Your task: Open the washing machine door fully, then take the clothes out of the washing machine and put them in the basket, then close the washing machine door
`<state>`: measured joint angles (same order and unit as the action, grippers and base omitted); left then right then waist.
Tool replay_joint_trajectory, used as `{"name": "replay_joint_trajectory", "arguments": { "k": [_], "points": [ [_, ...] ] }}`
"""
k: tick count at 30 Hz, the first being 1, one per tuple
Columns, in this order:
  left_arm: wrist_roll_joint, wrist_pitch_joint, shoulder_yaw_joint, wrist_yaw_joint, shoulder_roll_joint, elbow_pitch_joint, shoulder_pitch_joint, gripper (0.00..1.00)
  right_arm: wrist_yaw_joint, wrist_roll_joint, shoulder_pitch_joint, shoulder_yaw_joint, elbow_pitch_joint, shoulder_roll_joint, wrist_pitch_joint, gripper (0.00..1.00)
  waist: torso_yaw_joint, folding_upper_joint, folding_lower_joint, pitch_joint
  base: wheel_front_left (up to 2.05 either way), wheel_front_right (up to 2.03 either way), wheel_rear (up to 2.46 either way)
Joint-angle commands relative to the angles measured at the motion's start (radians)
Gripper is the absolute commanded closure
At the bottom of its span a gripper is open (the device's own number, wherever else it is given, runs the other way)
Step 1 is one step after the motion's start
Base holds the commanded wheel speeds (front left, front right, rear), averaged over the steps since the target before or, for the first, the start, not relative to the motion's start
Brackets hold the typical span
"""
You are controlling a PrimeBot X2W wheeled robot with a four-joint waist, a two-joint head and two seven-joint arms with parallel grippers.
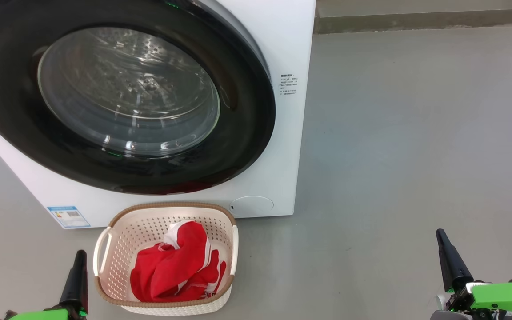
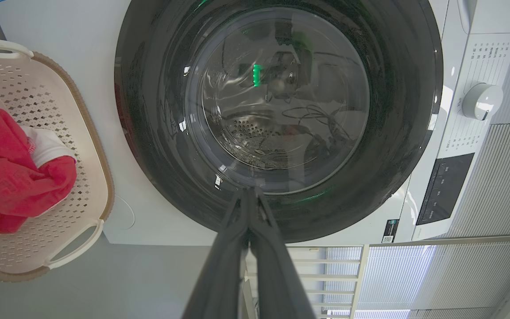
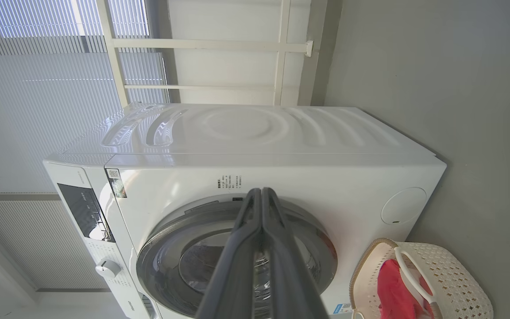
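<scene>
Both grippers closed; clothes [image 1: 178, 266] in basket [image 1: 167, 212].

Bright even daylight, sharp focus, soft shadows.

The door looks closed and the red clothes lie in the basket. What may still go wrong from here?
1. The washing machine door looks shut, but the pictures do not show whether it latched; it may swing open.
2. The left gripper, shut, stands close beside the basket; a sideways move might knock the basket.
3. Reflections on that door hide part of the drum, so a garment left inside could be missed.
</scene>
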<state>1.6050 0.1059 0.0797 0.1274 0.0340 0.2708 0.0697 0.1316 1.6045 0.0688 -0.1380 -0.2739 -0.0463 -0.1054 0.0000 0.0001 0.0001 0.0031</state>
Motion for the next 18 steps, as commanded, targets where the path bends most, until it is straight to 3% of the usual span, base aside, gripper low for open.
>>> {"name": "replay_joint_trajectory", "arguments": {
  "k": [1, 18],
  "points": [
    [0.004, 0.007, 0.034, 0.003, 0.016, -0.026, 0.038, 1.00, -0.001, 0.004, 0.039, 0.024, 0.029, -0.004, -0.008, 1.00, 0.000, -0.0001, 0.0000, 0.000, 0.00, 0.00, 0.00],
    [0.004, 0.007, 0.034, 0.003, 0.016, -0.026, 0.038, 1.00, -0.001, 0.004, 0.039, 0.024, 0.029, -0.004, -0.008, 1.00, 0.000, -0.0001, 0.0000, 0.000, 0.00, 0.00, 0.00]
  ]
}}
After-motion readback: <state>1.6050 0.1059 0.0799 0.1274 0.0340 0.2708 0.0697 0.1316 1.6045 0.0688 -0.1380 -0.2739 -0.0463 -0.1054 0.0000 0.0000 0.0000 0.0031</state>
